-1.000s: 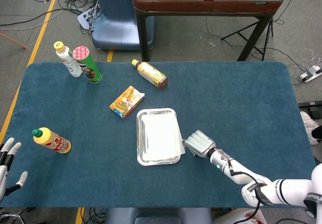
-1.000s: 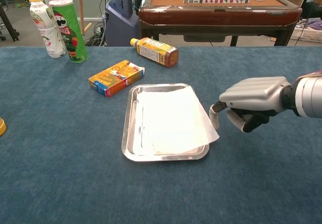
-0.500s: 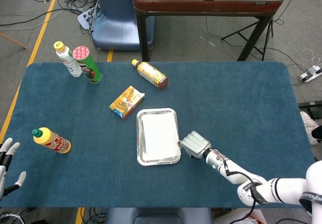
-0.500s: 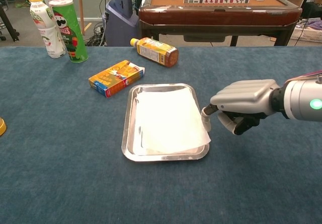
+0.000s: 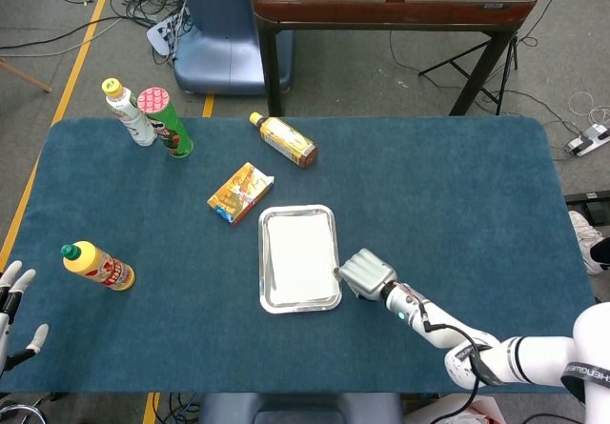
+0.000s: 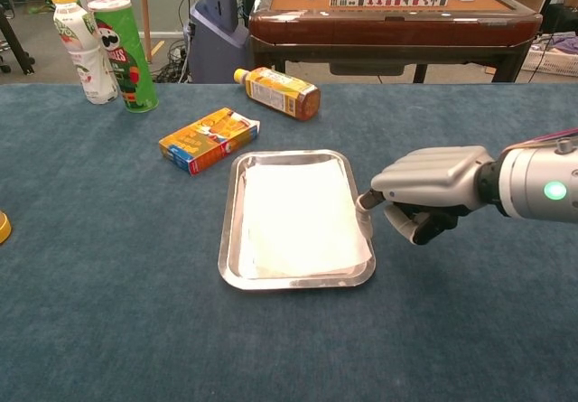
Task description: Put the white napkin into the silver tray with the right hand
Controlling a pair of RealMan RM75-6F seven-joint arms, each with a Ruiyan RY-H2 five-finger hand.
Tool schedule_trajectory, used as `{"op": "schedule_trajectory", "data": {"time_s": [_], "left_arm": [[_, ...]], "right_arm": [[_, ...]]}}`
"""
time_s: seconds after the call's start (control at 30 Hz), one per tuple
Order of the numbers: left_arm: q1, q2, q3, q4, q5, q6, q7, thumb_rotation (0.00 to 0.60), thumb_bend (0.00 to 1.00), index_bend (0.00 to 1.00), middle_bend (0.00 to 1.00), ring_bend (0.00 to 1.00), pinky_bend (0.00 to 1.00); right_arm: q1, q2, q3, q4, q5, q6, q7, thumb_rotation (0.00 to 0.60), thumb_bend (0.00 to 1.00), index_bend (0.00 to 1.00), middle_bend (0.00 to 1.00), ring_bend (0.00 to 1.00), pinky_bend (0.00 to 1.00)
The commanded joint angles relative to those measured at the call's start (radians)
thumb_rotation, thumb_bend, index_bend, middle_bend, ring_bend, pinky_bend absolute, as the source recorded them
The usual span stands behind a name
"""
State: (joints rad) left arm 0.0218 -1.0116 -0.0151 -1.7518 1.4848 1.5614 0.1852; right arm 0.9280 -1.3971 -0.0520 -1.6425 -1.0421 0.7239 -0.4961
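The white napkin [image 5: 300,252] [image 6: 302,217] lies flat inside the silver tray [image 5: 264,262] [image 6: 229,230] at the middle of the blue table. Its right edge reaches the tray's right rim. My right hand [image 5: 365,273] [image 6: 429,190] sits just right of that rim, fingers curled, one tip against the napkin's right edge. My left hand [image 5: 14,310] shows only in the head view, off the table's front left corner, fingers apart and holding nothing.
An orange box [image 5: 240,192] [image 6: 209,138] lies just behind the tray's left corner. A brown bottle [image 5: 283,139] [image 6: 277,92] lies further back. A green can [image 5: 165,122] and white bottle [image 5: 128,111] stand back left. A yellow bottle [image 5: 97,265] lies at the left.
My right hand has moved left to the tray's rim, bringing the napkin's overhanging right corner with it; the napkin now lies within the tray. The left hand has barely moved.
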Motion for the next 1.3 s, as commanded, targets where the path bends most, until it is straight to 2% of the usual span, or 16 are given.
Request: {"op": "schedule_trajectory", "data": {"time_s": [0.03,1.3], "left_arm": [[0.001,-0.001,0.0,0.001,-0.001,0.001,0.0,0.6,0.29,0.12,0.03,0.01,0.0],[0.006,0.001,0.0,0.004,-0.003,0.005,-0.003,0.6,0.29,0.12,0.03,0.01,0.0]], "right_arm": [[-0.002,-0.002,0.002,-0.001,-0.004,0.005,0.004,0.6,1.0,0.37,1.0,0.96,1.0],[0.007,-0.02,0.001,0.001,0.016,-0.003,-0.018,0.6,1.0,0.37,1.0,0.96,1.0]]}}
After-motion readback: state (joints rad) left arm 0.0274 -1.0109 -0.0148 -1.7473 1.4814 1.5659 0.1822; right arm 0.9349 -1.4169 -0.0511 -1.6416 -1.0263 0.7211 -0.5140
